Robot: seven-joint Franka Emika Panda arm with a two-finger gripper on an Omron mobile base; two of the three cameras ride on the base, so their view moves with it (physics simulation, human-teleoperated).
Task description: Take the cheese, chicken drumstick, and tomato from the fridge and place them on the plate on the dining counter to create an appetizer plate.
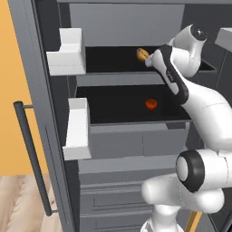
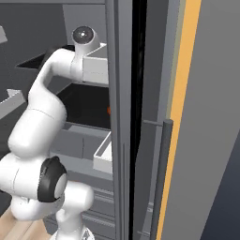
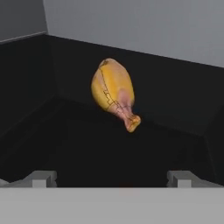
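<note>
The fridge stands open with black shelves. The golden-brown chicken drumstick lies on the upper shelf; in the hand view the drumstick sits ahead of me, bone end pointing down-right. My gripper is open, its fingertips wide apart and short of the drumstick, nothing between them. In the left base view the gripper is just right of the drumstick. The red-orange tomato rests on the lower shelf, and a sliver of the tomato shows past the door edge. Cheese, plate and dining counter are out of view.
White door bins hang on the open left door, which carries a long dark bar handle. Grey drawers sit under the lower shelf. The right door's edge stands close beside my arm, with its handle beyond.
</note>
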